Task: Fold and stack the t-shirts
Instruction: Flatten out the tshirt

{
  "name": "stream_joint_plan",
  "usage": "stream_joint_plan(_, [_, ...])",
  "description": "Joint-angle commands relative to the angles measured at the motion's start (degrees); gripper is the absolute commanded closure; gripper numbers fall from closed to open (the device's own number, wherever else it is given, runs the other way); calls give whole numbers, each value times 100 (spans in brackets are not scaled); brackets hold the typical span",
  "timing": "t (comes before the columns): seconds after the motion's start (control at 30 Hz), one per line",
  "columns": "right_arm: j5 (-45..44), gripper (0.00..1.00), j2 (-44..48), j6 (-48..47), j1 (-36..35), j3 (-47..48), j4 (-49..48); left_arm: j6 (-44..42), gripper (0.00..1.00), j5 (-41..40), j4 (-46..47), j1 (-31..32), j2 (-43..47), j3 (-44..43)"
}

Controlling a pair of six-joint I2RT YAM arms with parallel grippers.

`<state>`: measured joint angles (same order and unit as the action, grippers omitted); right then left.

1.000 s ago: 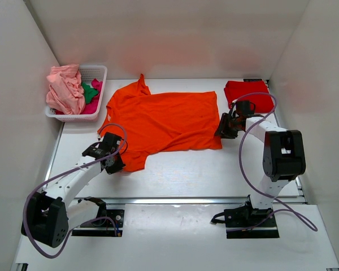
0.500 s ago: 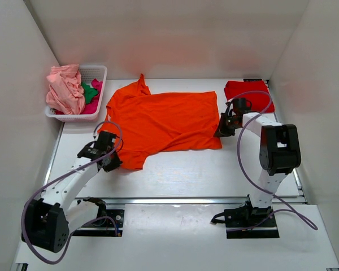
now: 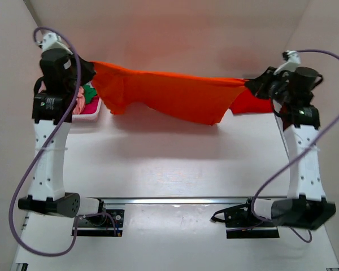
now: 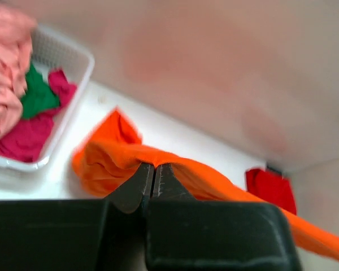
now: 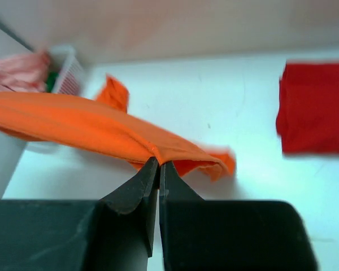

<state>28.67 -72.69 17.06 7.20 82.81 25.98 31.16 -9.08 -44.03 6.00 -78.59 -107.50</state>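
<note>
Orange t-shirt [image 3: 175, 96] hangs stretched above the bench [image 3: 175, 164], its left end pinched in the closed left hand [image 3: 89, 68], its right end in the closed right hand [image 3: 253, 87], probably so the cloth spreads flat for folding.

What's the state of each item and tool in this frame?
left tool: shut on orange t-shirt.
right tool: shut on orange t-shirt.
orange t-shirt: unfolded, held up, stretched between both tools, middle sagging.
red t-shirt: folded, flat on the table, far right.
basket: holds crumpled shirts.
pink t-shirt: crumpled, heaped in basket.
green t-shirt: crumpled in basket.
magenta t-shirt: crumpled in basket.
</note>
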Motion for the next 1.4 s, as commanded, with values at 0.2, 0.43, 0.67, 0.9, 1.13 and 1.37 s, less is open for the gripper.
stream_joint_plan(0.2, [148,99,1221,-107,-140,974,364,-250,100,-630,317,234,1108,-1016])
stream_joint_plan(0.43, [174,100,1012,34,-254,1606,531,-382,100,-744,193,753,925,-1844])
stream_joint_plan(0.67, [351,100,-270,-62,-228,1528,444,-57,100,749,378,121,-180,-958])
stream_joint_plan(0.9, [-88,100,-2088,-343,-421,2447,56,-329,100,803,264,-19,-2421,-2288])
stream_joint_plan(1.13, [-1345,100,-3868,-1397,-940,5702,463,-548,100,733,1113,-248,-3138,-3368])
stream_joint_plan(1.37, [-2022,100,-3191,-2372,-1274,4928,-331,-1455,100,152,1933,7,-2312,-3226])
